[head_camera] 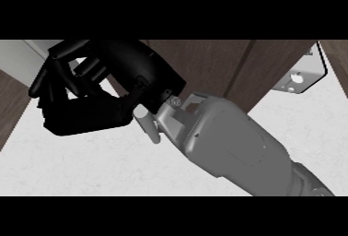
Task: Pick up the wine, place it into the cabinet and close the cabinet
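My right hand (102, 78) fills the upper left of the head view, and its grey forearm (231, 147) comes in from the lower right. The fingers (51, 80) are only slightly bent and spread, with the thumb (81, 120) below them; pale background shows in the gap and nothing is held. The hand is up against the dark brown wooden cabinet (211, 60), whose panels run across the top of the view. No wine bottle shows anywhere. My left hand is out of sight.
A metallic object with a black edge is beyond the cabinet at the upper right. Another brown wood panel (10, 106) stands at the left edge. The white speckled counter (88, 166) lies below the hand and forearm.
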You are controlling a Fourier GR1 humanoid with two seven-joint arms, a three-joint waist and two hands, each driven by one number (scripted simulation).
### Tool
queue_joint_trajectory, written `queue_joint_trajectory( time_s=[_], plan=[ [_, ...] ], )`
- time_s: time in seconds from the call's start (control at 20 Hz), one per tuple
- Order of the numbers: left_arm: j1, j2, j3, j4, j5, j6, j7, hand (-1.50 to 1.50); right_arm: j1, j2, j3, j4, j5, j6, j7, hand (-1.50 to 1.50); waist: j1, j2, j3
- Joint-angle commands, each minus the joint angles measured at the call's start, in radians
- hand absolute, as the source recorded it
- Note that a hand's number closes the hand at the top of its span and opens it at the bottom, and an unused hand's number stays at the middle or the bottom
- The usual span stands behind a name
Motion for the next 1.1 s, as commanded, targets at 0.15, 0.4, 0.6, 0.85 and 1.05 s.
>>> queue_joint_trajectory(
  time_s=[0.15, 0.4, 0.6, 0.85, 1.05],
  plan=[
    [-0.01, -0.04, 0.019, 0.009, -0.015, -0.057, -0.01, -1.5, -0.026, -0.006, 0.046, 0.149, -0.242, 0.399, 0.12, 1.5, -0.012, 0.002, -0.001],
    [0.003, -0.059, 0.065, 0.017, -0.003, -0.08, 0.024, -1.5, -0.113, 0.003, 0.018, 0.367, -0.301, 0.502, 0.097, 1.5, -0.017, -0.003, 0.0],
    [0.002, -0.069, 0.1, 0.031, -0.017, -0.103, 0.054, -1.5, -0.109, 0.003, -0.014, 0.507, -0.344, 0.602, 0.02, 1.5, -0.02, -0.001, 0.0],
    [-0.012, -0.111, 0.127, 0.085, -0.036, -0.148, 0.083, -1.5, -0.167, 0.003, -0.04, 0.614, -0.431, 0.642, -0.044, 1.5, -0.018, -0.002, 0.0],
    [-0.037, -0.116, 0.164, 0.1, -0.024, -0.123, 0.129, -1.5, -0.142, 0.003, -0.079, 0.694, -0.391, 0.694, -0.119, 1.5, -0.035, 0.0, 0.0]
  ],
)
